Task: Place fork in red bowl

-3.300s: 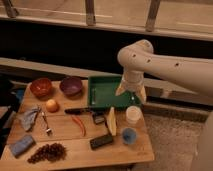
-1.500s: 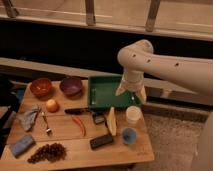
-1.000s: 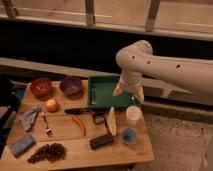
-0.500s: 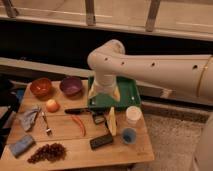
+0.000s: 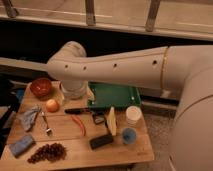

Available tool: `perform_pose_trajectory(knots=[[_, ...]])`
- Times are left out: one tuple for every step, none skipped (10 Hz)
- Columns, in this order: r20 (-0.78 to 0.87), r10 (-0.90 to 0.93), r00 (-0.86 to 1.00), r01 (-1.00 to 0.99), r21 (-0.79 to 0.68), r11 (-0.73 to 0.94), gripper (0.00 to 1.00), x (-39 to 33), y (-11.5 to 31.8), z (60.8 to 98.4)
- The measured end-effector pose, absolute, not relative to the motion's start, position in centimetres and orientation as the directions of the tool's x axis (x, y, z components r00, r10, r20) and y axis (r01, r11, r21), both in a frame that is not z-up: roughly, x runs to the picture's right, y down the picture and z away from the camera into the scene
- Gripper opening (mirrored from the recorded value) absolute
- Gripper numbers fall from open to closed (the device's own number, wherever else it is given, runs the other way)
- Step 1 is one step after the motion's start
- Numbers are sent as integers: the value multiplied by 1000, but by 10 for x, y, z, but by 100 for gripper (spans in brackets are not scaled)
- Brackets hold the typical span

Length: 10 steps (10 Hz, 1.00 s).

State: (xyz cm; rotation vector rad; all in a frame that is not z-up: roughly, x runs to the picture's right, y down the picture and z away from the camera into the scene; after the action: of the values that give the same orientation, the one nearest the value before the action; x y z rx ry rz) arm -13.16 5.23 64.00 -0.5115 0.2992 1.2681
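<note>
A wooden counter (image 5: 85, 155) stands below dark windows; the gripper (image 5: 75, 95) hangs over its back edge, just beside the red bowl (image 5: 41, 86), and it is open. The fork (image 5: 45, 122) lies flat nearer the front, next to a cloth (image 5: 28, 118). It looks light, stiff and slippery, so it is probably best pinched across its slim handle.

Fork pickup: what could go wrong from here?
The fork lies flat close beside the cloth, so a grasp might snag fabric. The orange fruit sits between fork and red bowl, so a low carry could knock it. The gripper hangs behind the black-handled knife, near the green tray; descending toward the fork might sweep the knife.
</note>
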Motion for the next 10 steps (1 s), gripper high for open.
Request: perform_pose_trajectory(knots=[[-474,819,323,-944,-225,243,80,-142,54,635],[-473,818,326,-943,-224,246,80,-142,54,635],[-475,818,323,-944,-221,244,80,-140,54,636],[-476,818,323,-944,-220,245,80,-139,54,635],[-476,818,324,-944,-220,246,80,-141,54,636],[-482,814,324,-945,-211,251,80,-139,55,637],[-483,806,343,-938,-217,269,80,-144,55,642],[-482,798,362,-931,-226,286,80,-151,54,647],[-480,783,396,-917,-249,311,80,-166,52,656],[-480,769,422,-905,-268,329,80,-181,50,665]])
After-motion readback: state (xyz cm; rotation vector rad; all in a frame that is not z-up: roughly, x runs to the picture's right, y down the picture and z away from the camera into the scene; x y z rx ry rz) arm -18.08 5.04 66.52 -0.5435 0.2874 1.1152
